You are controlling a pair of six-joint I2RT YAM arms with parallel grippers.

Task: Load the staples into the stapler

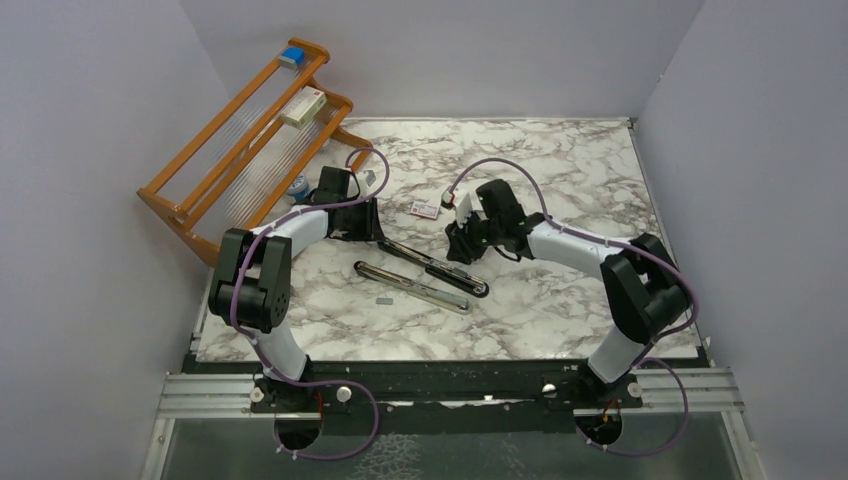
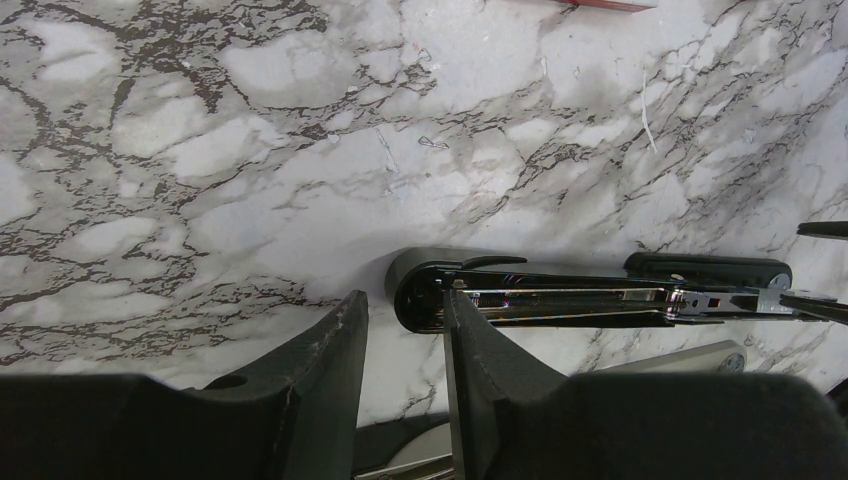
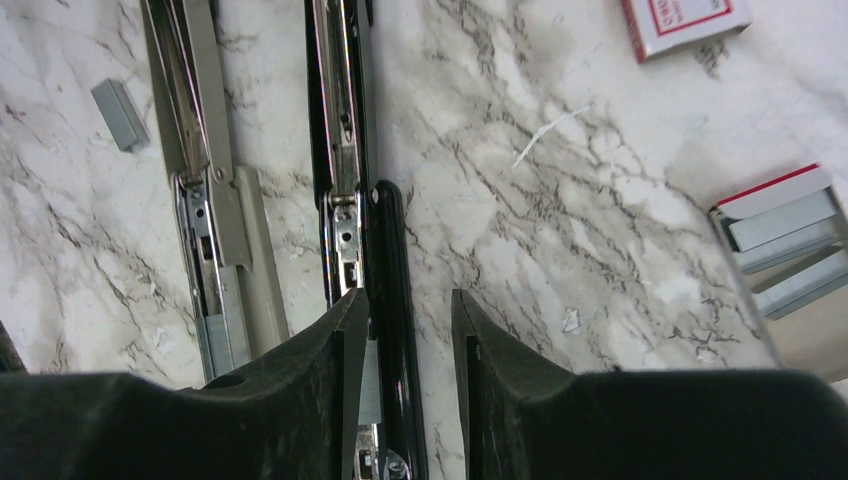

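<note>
The left gripper (image 2: 404,300) hangs spread at one end of the black stapler (image 1: 435,265), which lies opened flat mid-table, a strip of staples in its rail. The right gripper (image 3: 407,297) hangs above the table beside the stapler, unclamped. More staples (image 3: 778,222) sit in their tray, but loading has begun.

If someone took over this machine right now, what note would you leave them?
Left gripper: open, empty, at the black stapler's end.
Right gripper: open, above and beside the stapler, not clamped.
Staples: stacked near the right gripper; one loose strip beside the grey stapler.
Done: stapler lies opened flat.
Left: close the stapler.
</note>
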